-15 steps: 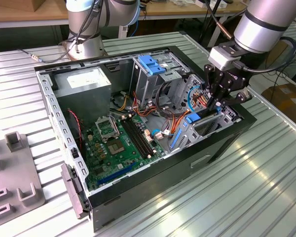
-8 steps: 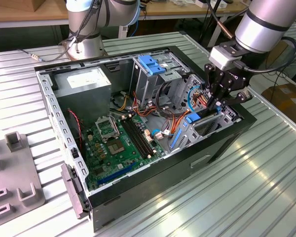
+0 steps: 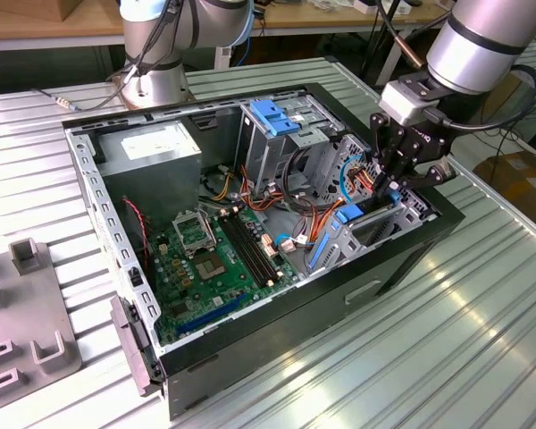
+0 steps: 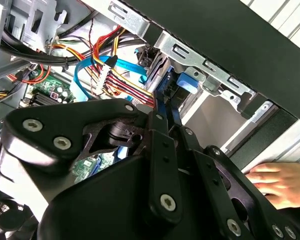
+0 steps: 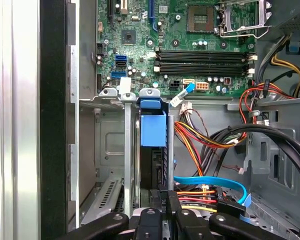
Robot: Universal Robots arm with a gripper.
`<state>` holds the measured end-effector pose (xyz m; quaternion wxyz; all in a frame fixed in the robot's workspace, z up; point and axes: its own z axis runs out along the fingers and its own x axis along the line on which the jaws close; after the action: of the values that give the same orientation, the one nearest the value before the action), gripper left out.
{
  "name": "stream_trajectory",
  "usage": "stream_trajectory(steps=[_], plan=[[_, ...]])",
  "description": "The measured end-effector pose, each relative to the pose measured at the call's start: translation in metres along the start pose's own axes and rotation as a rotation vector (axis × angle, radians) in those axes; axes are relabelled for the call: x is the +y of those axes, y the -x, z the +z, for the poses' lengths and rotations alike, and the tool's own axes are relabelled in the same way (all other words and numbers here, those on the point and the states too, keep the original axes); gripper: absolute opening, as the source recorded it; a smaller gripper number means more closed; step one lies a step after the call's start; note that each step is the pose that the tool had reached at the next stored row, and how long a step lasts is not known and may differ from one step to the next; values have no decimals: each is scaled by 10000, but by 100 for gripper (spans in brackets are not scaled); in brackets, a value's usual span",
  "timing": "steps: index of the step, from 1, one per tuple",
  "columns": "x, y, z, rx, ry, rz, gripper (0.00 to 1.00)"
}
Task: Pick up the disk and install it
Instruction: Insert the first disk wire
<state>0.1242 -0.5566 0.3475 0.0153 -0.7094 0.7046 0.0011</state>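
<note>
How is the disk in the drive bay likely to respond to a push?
Probably stiff: the disk looks like a solid block in a blue plastic carrier. Standing on edge between the bay rails, it should slide along them rather than tip. Its thin blue tab might flex.

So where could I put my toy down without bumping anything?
The ribbed metal table is bare on the exterior view's right of the computer case. Inside is crowded: motherboard, wires, and the gripper at the disk.
</note>
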Motion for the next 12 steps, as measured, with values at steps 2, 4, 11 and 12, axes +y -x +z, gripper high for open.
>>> stream_trajectory(steps=[2,4,11,12], plan=[[-1,-2,6,-1,0,1,17],[-9,-8,9,-15,9,0,17],[-10,-11,29,-20,24,1,17],[-10,-11,32,-20,26,2,17]])
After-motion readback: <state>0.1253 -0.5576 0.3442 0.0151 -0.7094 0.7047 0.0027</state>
